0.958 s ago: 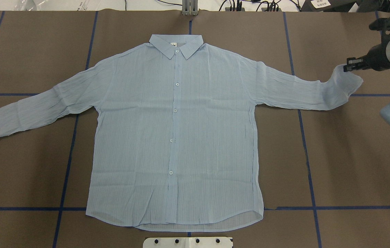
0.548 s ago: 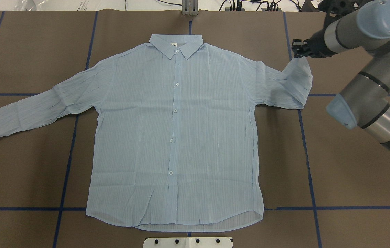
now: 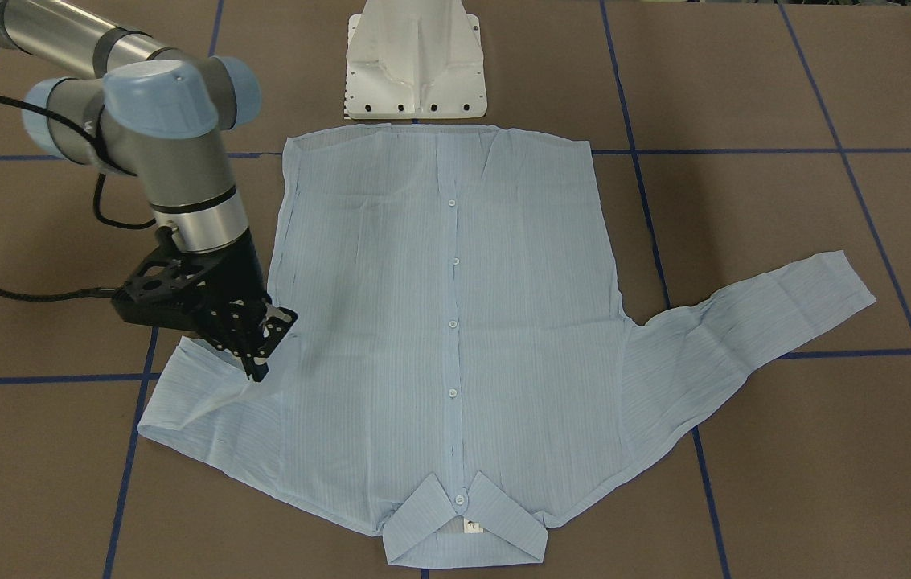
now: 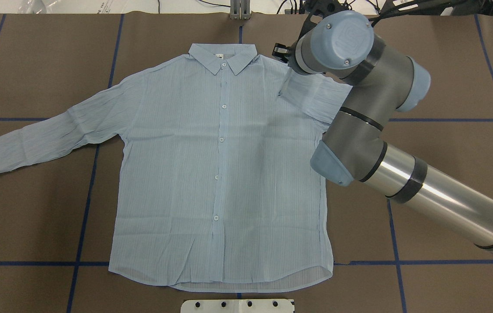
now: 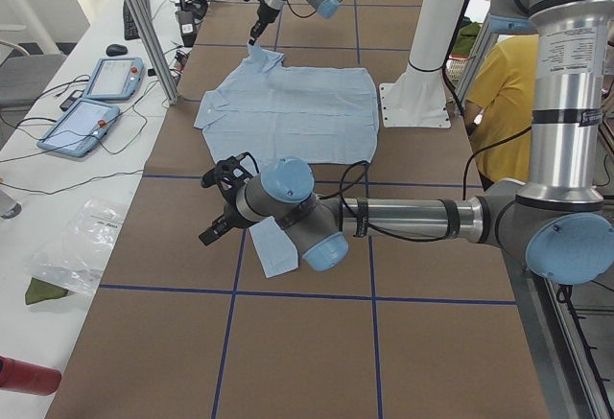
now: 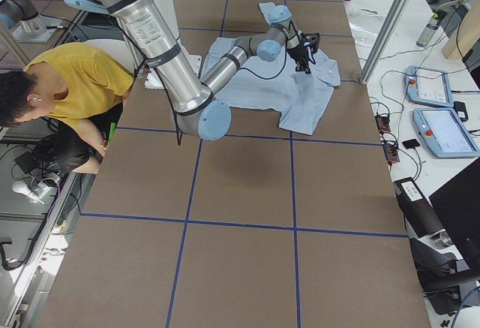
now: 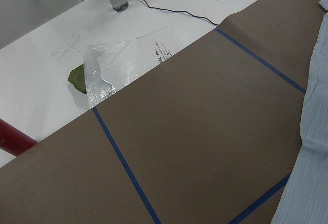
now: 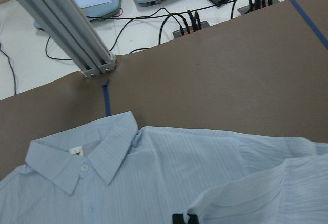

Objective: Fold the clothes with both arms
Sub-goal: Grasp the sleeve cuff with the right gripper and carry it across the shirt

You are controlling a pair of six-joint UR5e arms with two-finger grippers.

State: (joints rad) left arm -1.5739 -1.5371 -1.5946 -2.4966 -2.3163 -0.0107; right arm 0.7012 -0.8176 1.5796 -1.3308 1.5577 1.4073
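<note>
The pale blue striped shirt (image 4: 220, 174) lies flat and buttoned, collar (image 4: 222, 58) at the far side. My right gripper (image 3: 256, 368) is shut on the cuff of the sleeve on my right and holds it over the shoulder area, so that sleeve (image 4: 316, 93) is doubled back onto the body. In the right wrist view the black fingertips (image 8: 184, 219) pinch that cloth near the collar (image 8: 82, 162). The other sleeve (image 4: 46, 134) stretches out flat. My left gripper (image 5: 209, 235) hovers by that sleeve's cuff (image 5: 273, 246); it is wide open.
The white pedestal base (image 3: 415, 64) stands at the shirt's hem. Blue tape lines (image 4: 85, 208) grid the brown table. A metal post (image 8: 66, 24), cables and tablets (image 5: 96, 103) line the far edge. A person in yellow (image 6: 75, 88) sits beside the robot.
My right gripper has carried the sleeve cuff leftward from the table's right side to above the shirt's shoulder, folding the sleeve back. The shirt's body and other sleeve have not moved.
</note>
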